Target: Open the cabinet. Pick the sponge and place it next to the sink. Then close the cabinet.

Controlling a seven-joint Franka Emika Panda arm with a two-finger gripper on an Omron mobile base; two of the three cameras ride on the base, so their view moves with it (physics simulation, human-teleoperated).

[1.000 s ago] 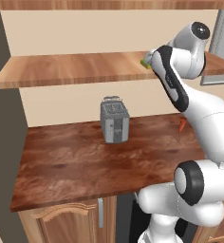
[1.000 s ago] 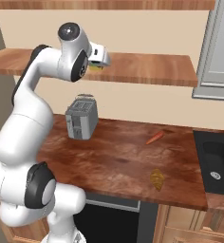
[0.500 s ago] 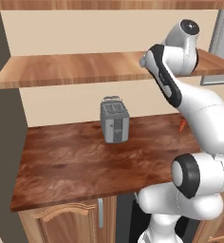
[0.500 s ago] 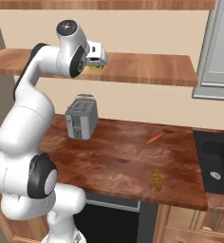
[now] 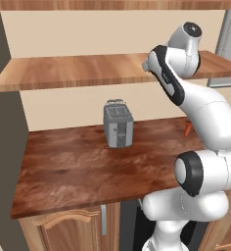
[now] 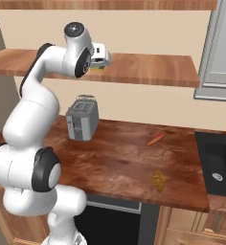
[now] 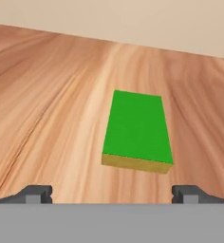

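Hand view: sponge lying flat on the cabinet shelf, green side up
Hand: jaws spread wide, gripping nothing, sponge just ahead between the fingertips
Worktop: toaster standing upright

Even, bright rendered light, soft faint shadows, no glare, sharp focus, slightly coarse pixels

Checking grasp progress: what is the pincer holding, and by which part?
Nothing. The pincer is open, and the sponge lies untouched ahead on the wood.
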